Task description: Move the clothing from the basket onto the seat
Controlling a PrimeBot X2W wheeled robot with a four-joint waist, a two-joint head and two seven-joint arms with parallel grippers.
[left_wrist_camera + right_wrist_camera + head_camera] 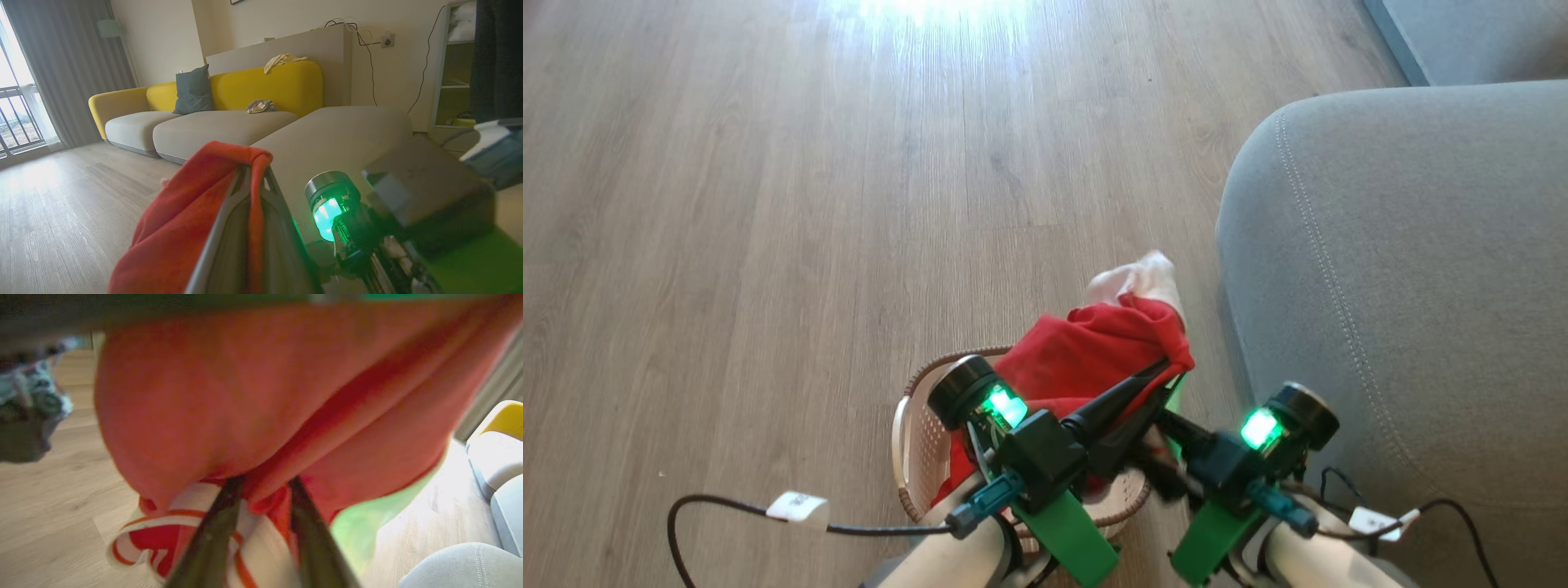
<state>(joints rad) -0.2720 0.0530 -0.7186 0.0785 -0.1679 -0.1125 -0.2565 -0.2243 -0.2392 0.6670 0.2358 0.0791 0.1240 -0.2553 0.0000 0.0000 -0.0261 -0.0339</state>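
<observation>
Red garment held up over the basket, both grippers in the cloth.

My head view gives the layout: the cream basket (903, 445) sits on the wood floor (768, 204), near the grey seat (1405, 286), with the red clothing (1086, 351) bunched above it. The right wrist view adds a white band with thin red stripes. My left gripper (249, 170) is clamped on a red fold. The right gripper (263, 486) has its fingers apart with cloth between them, and I can't tell whether they are pinching it.

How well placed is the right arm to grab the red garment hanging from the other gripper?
Yes, probably. The right gripper straddles a fold of the red garment, which the left gripper holds pinched above the basket; nothing lies between.
</observation>
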